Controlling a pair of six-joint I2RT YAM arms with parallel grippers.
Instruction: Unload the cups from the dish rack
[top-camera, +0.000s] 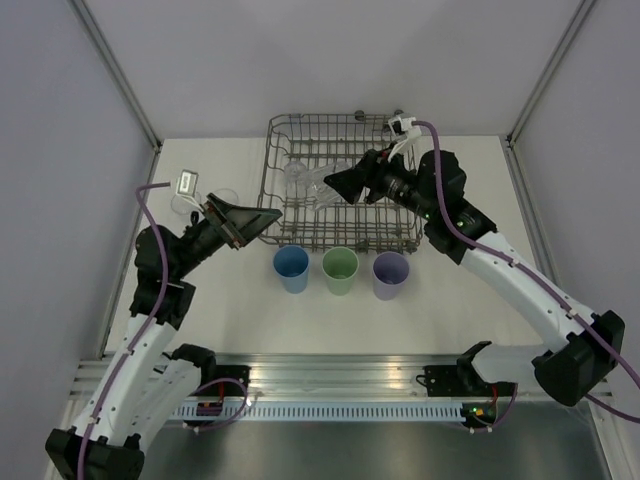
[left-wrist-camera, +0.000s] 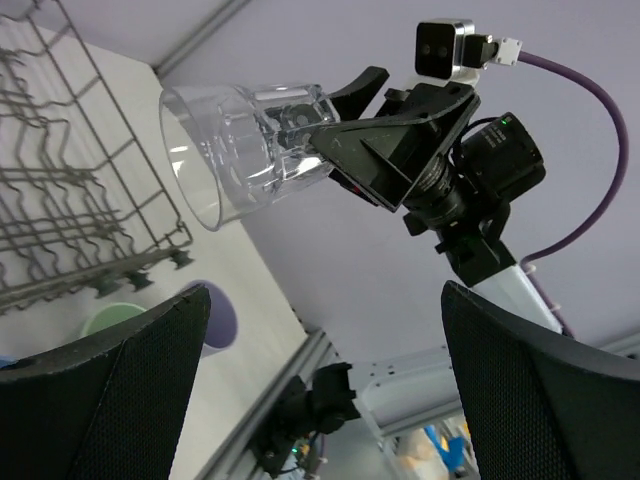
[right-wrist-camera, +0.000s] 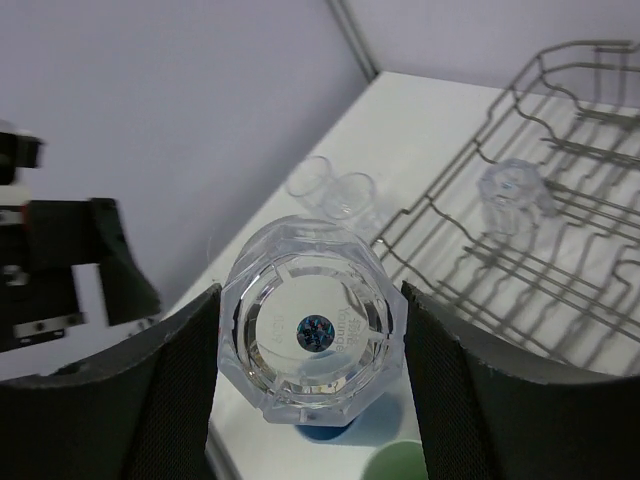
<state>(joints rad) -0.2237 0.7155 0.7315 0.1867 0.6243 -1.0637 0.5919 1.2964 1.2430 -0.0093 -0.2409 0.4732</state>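
Observation:
My right gripper (top-camera: 338, 183) is shut on a clear glass (right-wrist-camera: 312, 330), held on its side above the grey wire dish rack (top-camera: 345, 235). The left wrist view shows that glass (left-wrist-camera: 245, 150) with its mouth pointing towards me. A second clear glass (right-wrist-camera: 512, 195) lies among the rack's tines. Two more clear glasses (right-wrist-camera: 335, 190) stand on the table left of the rack. Blue (top-camera: 291, 267), green (top-camera: 340, 270) and lilac (top-camera: 390, 274) tumblers stand upright in a row in front of the rack. My left gripper (top-camera: 270, 218) hangs open and empty at the rack's near left corner.
The rack (left-wrist-camera: 70, 200) takes up the back middle of the white table, with grey walls close on three sides. A metal rail (top-camera: 340, 385) with both arm bases runs along the near edge.

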